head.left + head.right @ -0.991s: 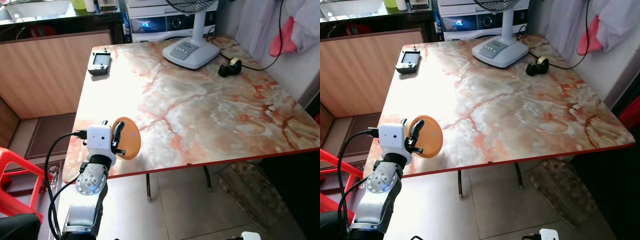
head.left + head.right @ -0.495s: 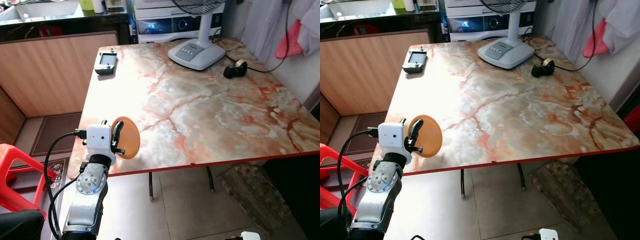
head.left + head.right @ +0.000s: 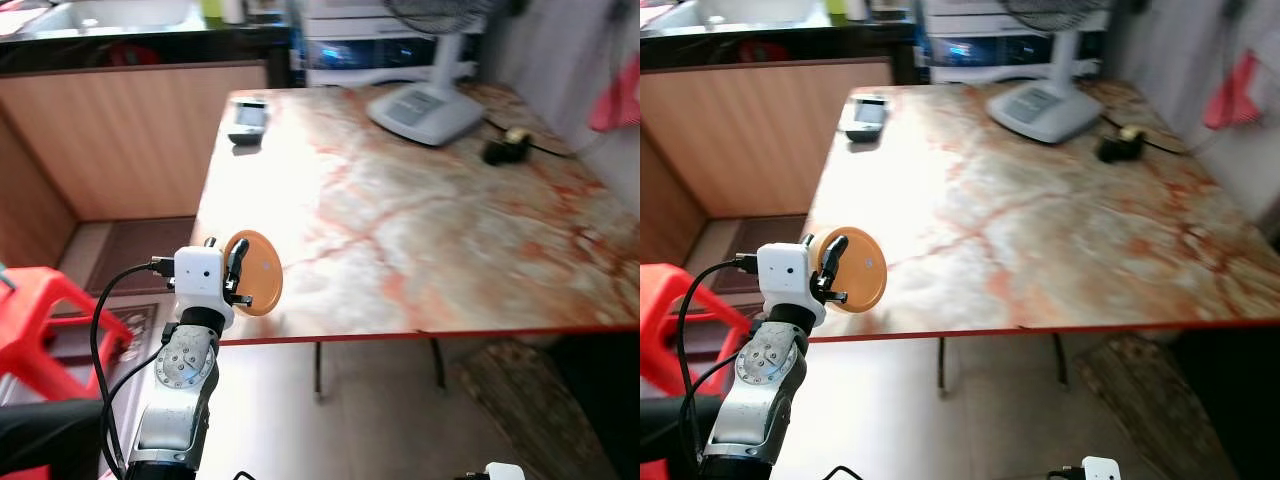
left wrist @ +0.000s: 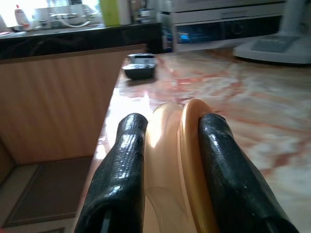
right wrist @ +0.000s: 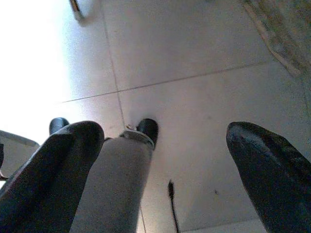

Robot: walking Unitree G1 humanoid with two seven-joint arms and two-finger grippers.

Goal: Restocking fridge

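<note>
The disc (image 3: 256, 287) is orange, round and flat, and stands on edge between the two black fingers (image 4: 121, 170) of the left gripper (image 3: 238, 276). The fingers are closed on it, one pad against each face, as the left wrist view shows. The disc is held in the air at the near left corner of the table (image 3: 420, 230), over its edge, with its broad face turned toward the tabletop side.

The left arm (image 3: 182, 380) is raised in front of the robot, with a white camera block (image 3: 198, 275) at the wrist and a black cable (image 3: 110, 310) looping off it.

The table has a marbled pink and cream top with a red edge band. At its far left corner lies a small grey device (image 3: 248, 118) with a screen. At the far side stands a white fan base (image 3: 425, 108) with its column rising upward. Just right of the base lies a small dark object (image 3: 506, 148), too blurred to identify, with a cord passing behind it.

A red plastic stool (image 3: 40, 320) stands on the floor left of the arm. A wooden panel (image 3: 140, 130) under a dark counter lies beyond the table's left side.

The right gripper (image 5: 160, 160) hangs low with its fingers spread wide, pointing down at a grey tiled floor (image 5: 194, 73).
</note>
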